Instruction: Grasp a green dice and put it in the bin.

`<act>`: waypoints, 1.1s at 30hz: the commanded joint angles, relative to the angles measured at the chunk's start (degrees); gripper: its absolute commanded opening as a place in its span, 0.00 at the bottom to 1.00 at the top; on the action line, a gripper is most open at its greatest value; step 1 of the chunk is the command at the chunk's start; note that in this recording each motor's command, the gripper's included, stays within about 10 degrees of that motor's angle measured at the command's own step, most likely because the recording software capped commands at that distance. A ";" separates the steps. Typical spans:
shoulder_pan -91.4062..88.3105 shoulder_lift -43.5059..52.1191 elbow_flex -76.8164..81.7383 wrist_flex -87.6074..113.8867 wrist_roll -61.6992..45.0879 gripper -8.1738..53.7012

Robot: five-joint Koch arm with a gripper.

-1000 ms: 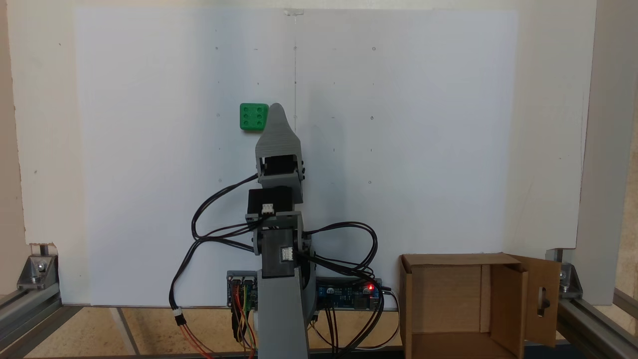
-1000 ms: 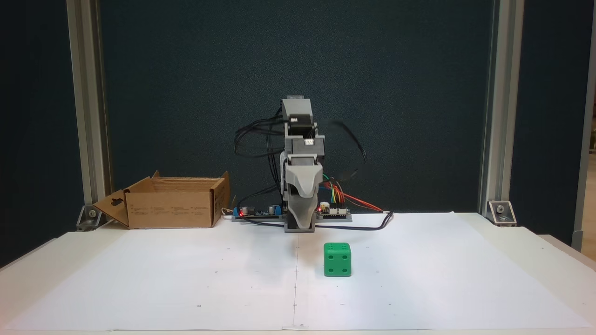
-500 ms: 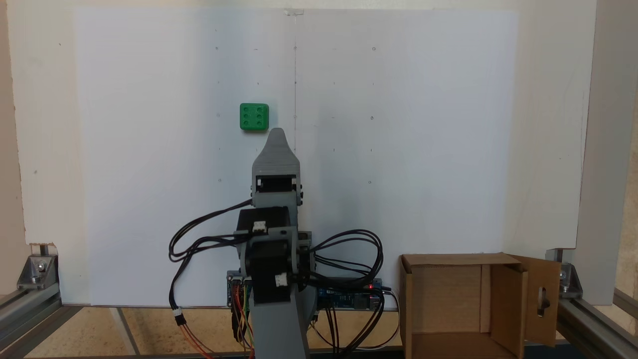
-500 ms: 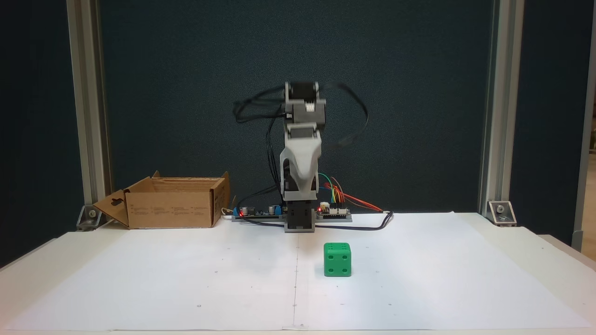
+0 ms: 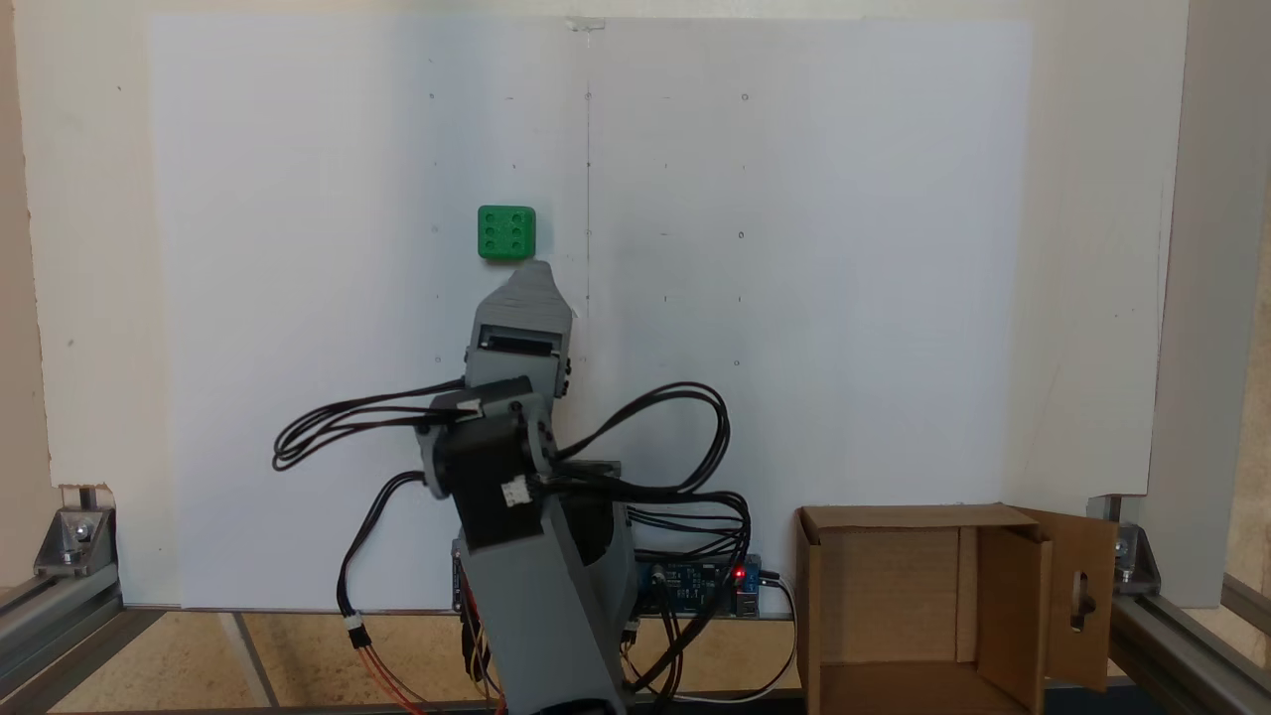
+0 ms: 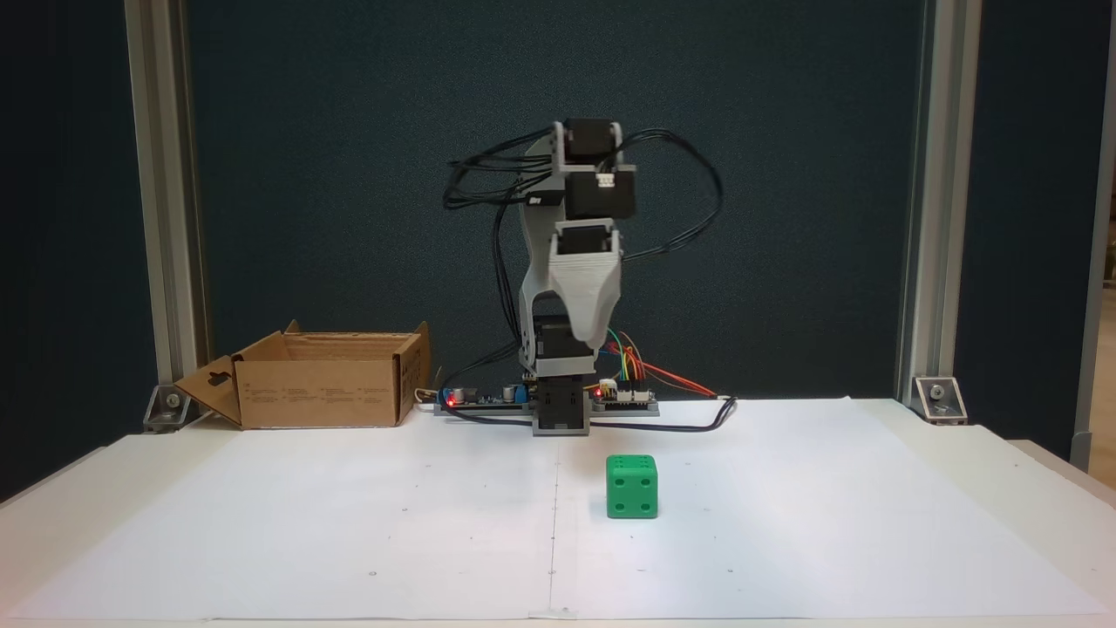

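- Since the earlier frames the arm has lifted and swung: in a fixed view from above, the gripper [image 5: 534,270] tip now leans toward the left of that picture, just short of the green dice [image 5: 506,232], which has not shifted.
- From the front fixed view the gripper [image 6: 589,336] hangs well above the white sheet [image 6: 785,523], with the green dice [image 6: 632,487] below it, nearer the camera and slightly to the right.
- Only one grey tip shows in both fixed views, so I cannot tell whether the jaws are apart or together; nothing is held.
- My judgement: the coming move is a reach forward and down over the cube, which has no long axis.
- The bin [image 5: 923,606] stands open beside the base, well apart from the dice.
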 commanded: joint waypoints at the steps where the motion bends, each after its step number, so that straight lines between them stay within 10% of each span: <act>1: -1.67 -2.81 -4.48 -0.09 4.66 0.83; 33: -4.92 -18.37 -8.53 -9.14 6.33 0.83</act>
